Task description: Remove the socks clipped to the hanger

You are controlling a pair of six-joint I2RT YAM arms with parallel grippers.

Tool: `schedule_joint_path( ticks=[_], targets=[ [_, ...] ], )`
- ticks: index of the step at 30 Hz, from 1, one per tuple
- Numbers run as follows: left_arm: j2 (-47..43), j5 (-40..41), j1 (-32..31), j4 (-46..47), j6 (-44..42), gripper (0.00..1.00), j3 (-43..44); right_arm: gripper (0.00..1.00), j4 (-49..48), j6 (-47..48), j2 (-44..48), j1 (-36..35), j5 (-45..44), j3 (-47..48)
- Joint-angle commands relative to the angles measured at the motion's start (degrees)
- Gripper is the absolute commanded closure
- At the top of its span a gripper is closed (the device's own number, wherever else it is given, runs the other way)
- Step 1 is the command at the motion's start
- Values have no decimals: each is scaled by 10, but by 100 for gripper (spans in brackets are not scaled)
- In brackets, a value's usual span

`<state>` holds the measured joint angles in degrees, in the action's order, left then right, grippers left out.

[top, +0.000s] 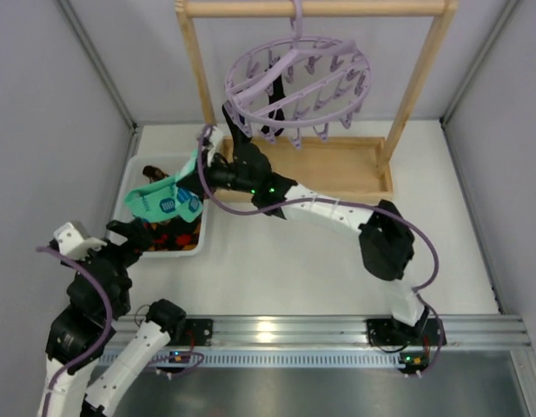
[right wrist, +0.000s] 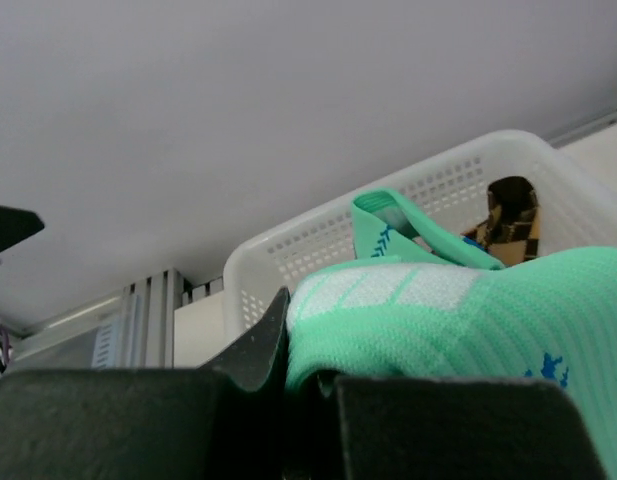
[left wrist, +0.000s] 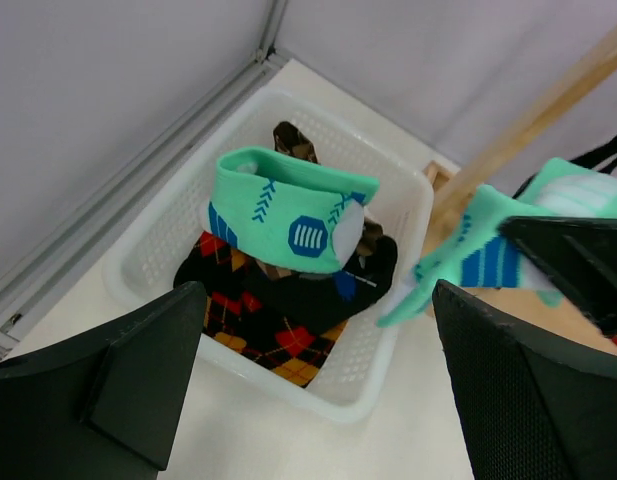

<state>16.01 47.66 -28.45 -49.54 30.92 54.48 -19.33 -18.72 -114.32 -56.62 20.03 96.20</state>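
The lilac ring hanger hangs by its hook from the wooden frame; a dark shape shows under its near rim, and I cannot tell what it is. My right gripper is shut on a mint-green sock, holding it over the right rim of the white basket. The held sock covers the lower right of the right wrist view and shows at the right of the left wrist view. A second mint-green sock and a brown diamond-patterned sock lie in the basket. My left gripper is open and empty, hovering by the basket's near corner.
Red-orange-black patterned socks lie in the basket's bottom. The light wooden frame with its base tray stands at the back. Grey walls enclose the table on the left, right and back.
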Motion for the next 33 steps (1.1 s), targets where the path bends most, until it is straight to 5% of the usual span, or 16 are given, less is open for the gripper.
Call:
schedule_joint_path(
  ticks=[1, 5, 8, 9, 10, 11, 19, 25, 33],
  targets=[
    [-35, 40, 5, -11, 20, 2, -6, 100, 126, 17, -108, -23, 36, 183],
    [-34, 40, 5, -10, 20, 2, -6, 100, 211, 12, -256, -58, 62, 379],
    [-14, 33, 6, -10, 15, 2, -5, 94, 214, -3, -335, -66, 53, 438],
    [-11, 30, 6, -10, 13, 2, -3, 84, 209, -6, -343, -66, 48, 432],
    [-5, 29, 7, -10, 13, 2, -3, 57, 205, -4, -344, -65, 44, 423],
    [-5, 28, 8, -10, 13, 2, -3, 51, 201, -4, -342, -64, 37, 405],
    [-4, 24, 8, -9, 12, 2, -4, 36, 180, 41, -211, -53, 29, 278],
    [-3, 20, 8, -10, 12, 2, -4, 2, 170, 69, -102, -51, 29, 181],
    [-2, 16, 8, -10, 10, 2, -4, 0, 121, 89, 21, -38, -37, 38]
  ],
)
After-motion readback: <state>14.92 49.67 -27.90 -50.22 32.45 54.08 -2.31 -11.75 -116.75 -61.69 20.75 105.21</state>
